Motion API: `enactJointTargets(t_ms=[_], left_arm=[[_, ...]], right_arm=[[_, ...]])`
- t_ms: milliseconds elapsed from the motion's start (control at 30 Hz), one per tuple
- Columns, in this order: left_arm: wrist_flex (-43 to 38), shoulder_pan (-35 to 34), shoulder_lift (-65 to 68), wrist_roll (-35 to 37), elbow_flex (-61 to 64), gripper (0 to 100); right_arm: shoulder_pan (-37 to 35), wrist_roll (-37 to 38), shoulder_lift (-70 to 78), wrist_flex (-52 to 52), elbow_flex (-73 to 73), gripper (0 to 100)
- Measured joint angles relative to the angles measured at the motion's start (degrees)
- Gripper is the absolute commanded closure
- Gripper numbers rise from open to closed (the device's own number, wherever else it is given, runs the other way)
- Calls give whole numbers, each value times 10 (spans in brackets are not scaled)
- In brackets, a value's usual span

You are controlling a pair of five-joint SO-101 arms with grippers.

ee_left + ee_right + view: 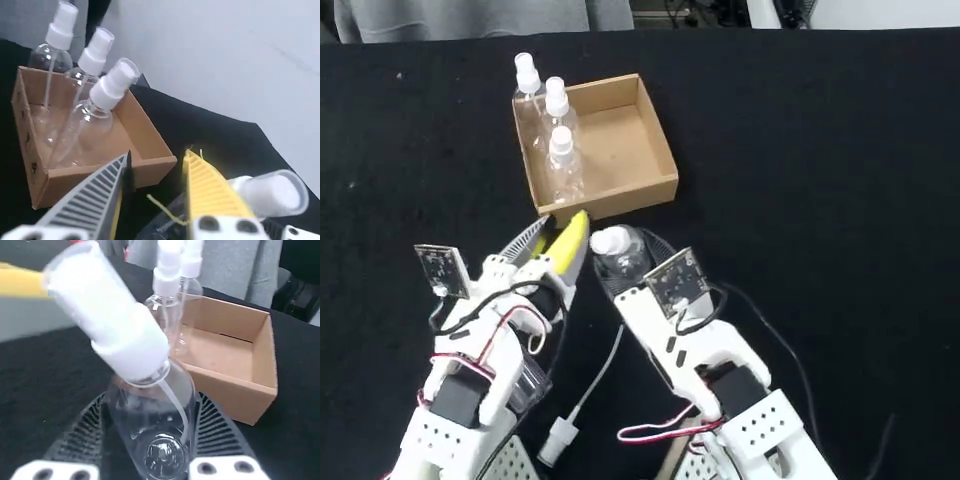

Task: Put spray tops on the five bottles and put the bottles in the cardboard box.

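My right claw pinches a capped bottle beside the box, left claw spread; next I must lift it in.

1. The left arm stretches from the near edge of the counter toward the cardboard box.
2. The left end effector sits just short of the box's near corner. Its grey finger and yellow finger are spread apart with nothing between them.
3. The right arm lies alongside the left arm and angles toward the same near wall of the box.
4. The right end effector is just in front of the box. Its two dark ribbed fingers are clamped on the body of a bottle, one on each side.
5. The two end effectors are close together, side by side.
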Motion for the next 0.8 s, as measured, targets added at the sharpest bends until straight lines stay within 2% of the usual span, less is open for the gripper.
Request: enactJointTargets(t_ms=[433, 800], left_arm=[[0, -161, 0, 22, -33, 835], [-1, -252, 0, 22, 0, 835]], right_arm=[[7, 0, 0, 0, 0, 935], [7, 0, 0, 0, 0, 935]])
